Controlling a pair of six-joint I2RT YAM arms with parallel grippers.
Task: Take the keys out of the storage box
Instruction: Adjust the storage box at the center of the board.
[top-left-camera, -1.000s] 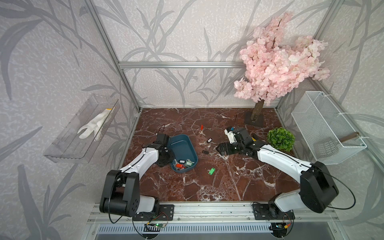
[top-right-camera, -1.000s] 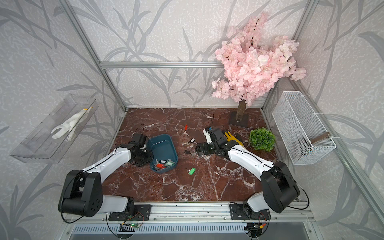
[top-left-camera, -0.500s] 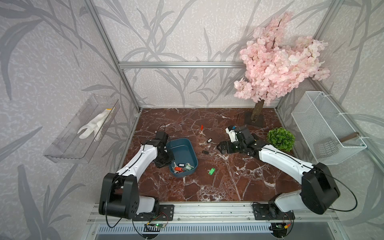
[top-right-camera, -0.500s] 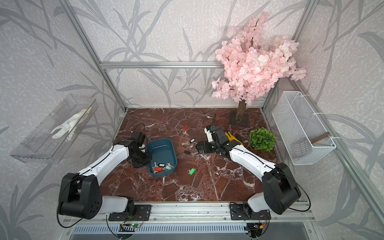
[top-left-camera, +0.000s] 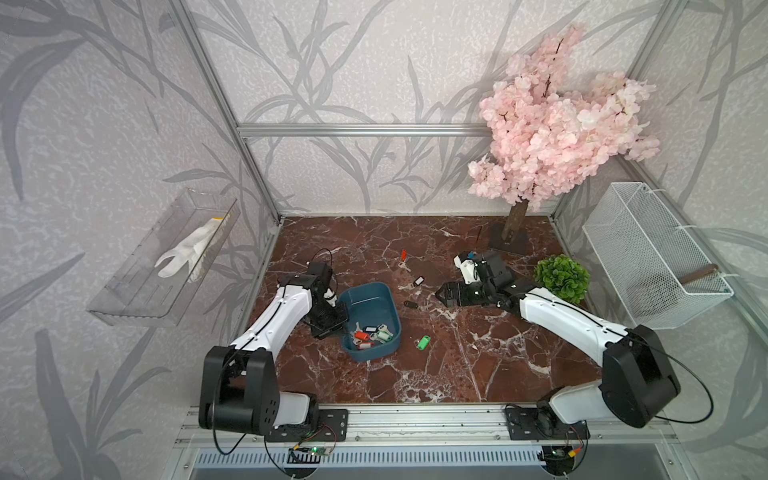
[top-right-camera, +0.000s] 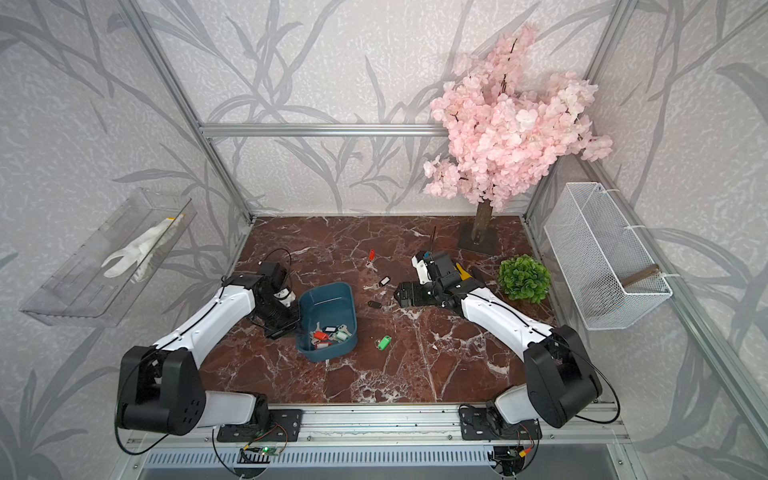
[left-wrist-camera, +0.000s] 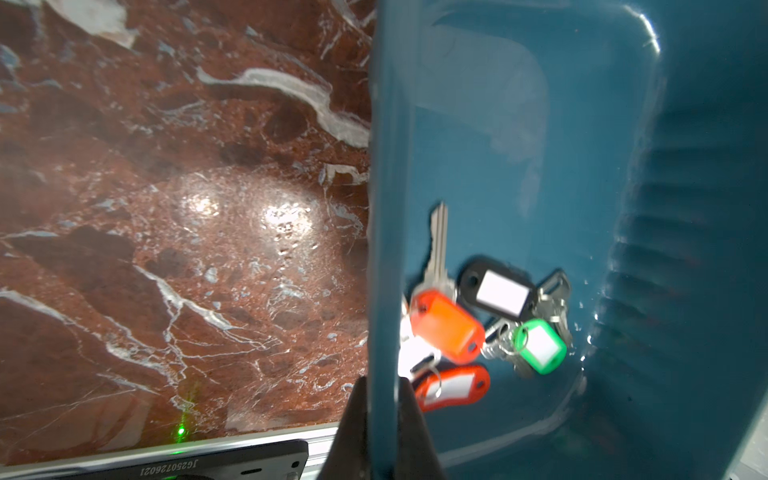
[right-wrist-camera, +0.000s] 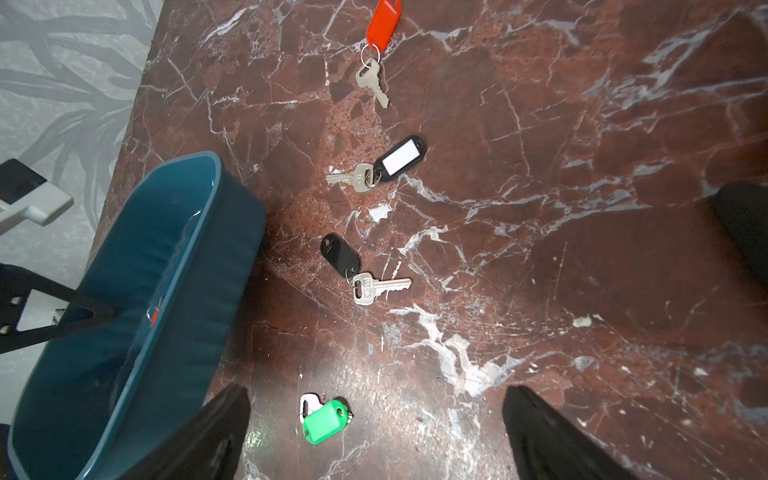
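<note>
Marbled surface (top-left-camera: 457, 365); left jaws are clamping the teal plastic storage box (top-left-camera: 365, 305), likely shifting it with tagged silver keys (top-left-camera: 371, 334) inside; right jaws are gaping.

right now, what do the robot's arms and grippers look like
Both match. The left arm and right arm have smooth white shells between bulky black joint housings, with a thin black cable running along each white part. The left gripper and right gripper are black, with tapering pointed fingers.
</note>
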